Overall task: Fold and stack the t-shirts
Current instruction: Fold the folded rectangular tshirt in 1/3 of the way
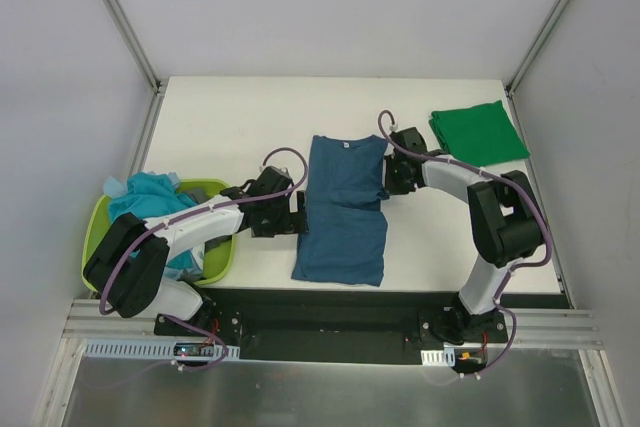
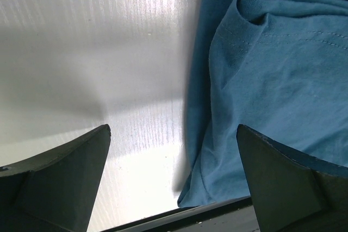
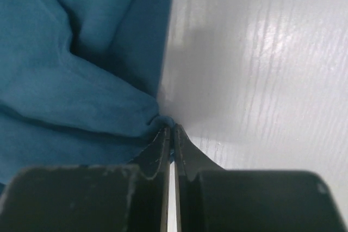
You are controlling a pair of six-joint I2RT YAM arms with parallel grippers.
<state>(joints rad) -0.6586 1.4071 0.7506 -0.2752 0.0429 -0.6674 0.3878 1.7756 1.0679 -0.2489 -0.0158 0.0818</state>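
A dark teal-blue t-shirt [image 1: 340, 217] lies partly folded, long and narrow, in the middle of the white table. My right gripper [image 1: 390, 179] is at its right edge, about halfway up. In the right wrist view the gripper [image 3: 172, 129] is shut on a pinched fold of the teal cloth [image 3: 65, 80]. My left gripper [image 1: 297, 209] sits at the shirt's left edge. Seen from the left wrist, it [image 2: 174, 129] stands wide open just above the table, with the shirt's hem [image 2: 272, 69] between and beyond its fingers. A bright green t-shirt [image 1: 478, 133] lies folded at the back right.
A lime-green basket [image 1: 92, 232] at the table's left edge holds a crumpled light turquoise t-shirt [image 1: 150, 195] and a dark grey one [image 1: 200, 190]. My left arm reaches across the basket's right side. Grey walls close in the table on three sides.
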